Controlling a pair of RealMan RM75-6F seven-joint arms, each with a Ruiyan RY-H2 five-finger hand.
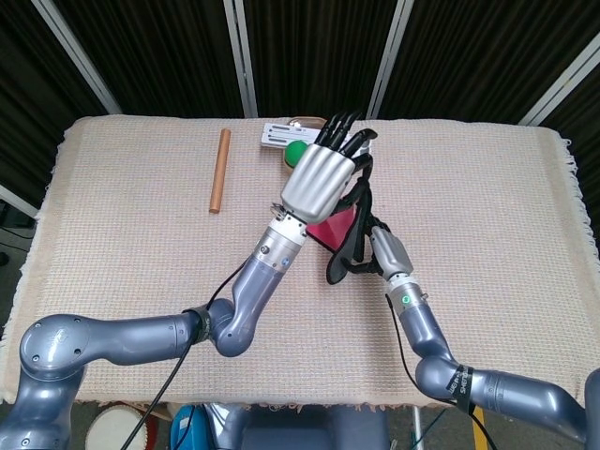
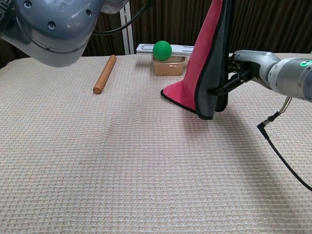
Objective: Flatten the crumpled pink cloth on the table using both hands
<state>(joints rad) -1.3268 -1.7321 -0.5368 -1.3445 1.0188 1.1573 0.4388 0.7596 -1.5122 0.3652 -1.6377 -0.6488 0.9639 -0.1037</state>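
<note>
Pink cloth with dark edge is held up above the woven beige table mat by left hand, fingers closed on top; right hand pinches its hanging edge. Not flattened yet; spreading & laying down are left, approx. halfway.

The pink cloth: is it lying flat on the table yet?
No. The pink cloth hangs from the left hand, folded.
</note>
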